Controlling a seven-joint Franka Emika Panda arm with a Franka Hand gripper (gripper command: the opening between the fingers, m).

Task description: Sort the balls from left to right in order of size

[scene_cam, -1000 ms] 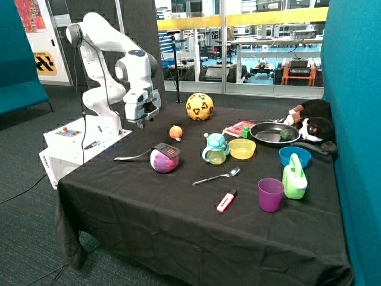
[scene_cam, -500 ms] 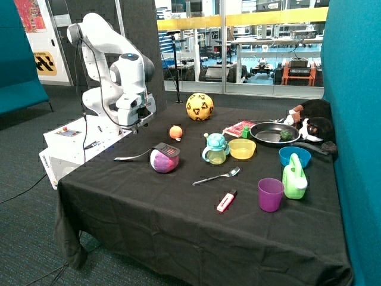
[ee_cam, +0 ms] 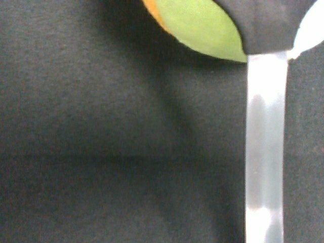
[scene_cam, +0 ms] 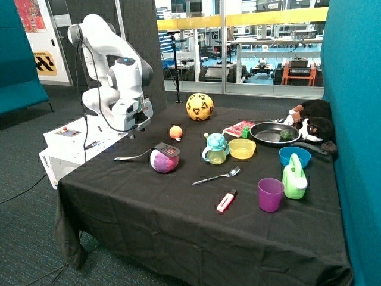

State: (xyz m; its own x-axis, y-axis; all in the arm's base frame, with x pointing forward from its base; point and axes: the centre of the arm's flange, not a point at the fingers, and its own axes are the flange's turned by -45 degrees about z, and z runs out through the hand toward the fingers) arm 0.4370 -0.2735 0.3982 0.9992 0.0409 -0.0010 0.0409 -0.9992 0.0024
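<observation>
Three balls lie on the black tablecloth in the outside view. A large yellow ball with black marks point(scene_cam: 200, 106) is at the back. A small orange ball point(scene_cam: 175, 131) lies in front of it. A pink and purple ball point(scene_cam: 164, 160) lies nearer the front, with a dark spatula head point(scene_cam: 167, 149) resting on it. My gripper point(scene_cam: 139, 123) hangs above the cloth near the table's left edge, beside the orange ball and above the spatula's metal handle point(scene_cam: 132, 157). It holds nothing I can see. The wrist view shows the handle point(ee_cam: 266, 152) and a green and orange curved surface point(ee_cam: 202, 23).
A green sippy cup point(scene_cam: 215, 148), yellow bowl point(scene_cam: 242, 148), fork point(scene_cam: 216, 176), purple cup point(scene_cam: 270, 194), green watering can point(scene_cam: 294, 180), blue bowl point(scene_cam: 294, 156), frying pan point(scene_cam: 271, 132) with a green thing in it, and a plush toy point(scene_cam: 312, 121) fill the right half. A red and white marker point(scene_cam: 226, 201) lies near the front.
The arm has swung toward the table's left edge, away from the orange ball. The balls and other things have not moved.
</observation>
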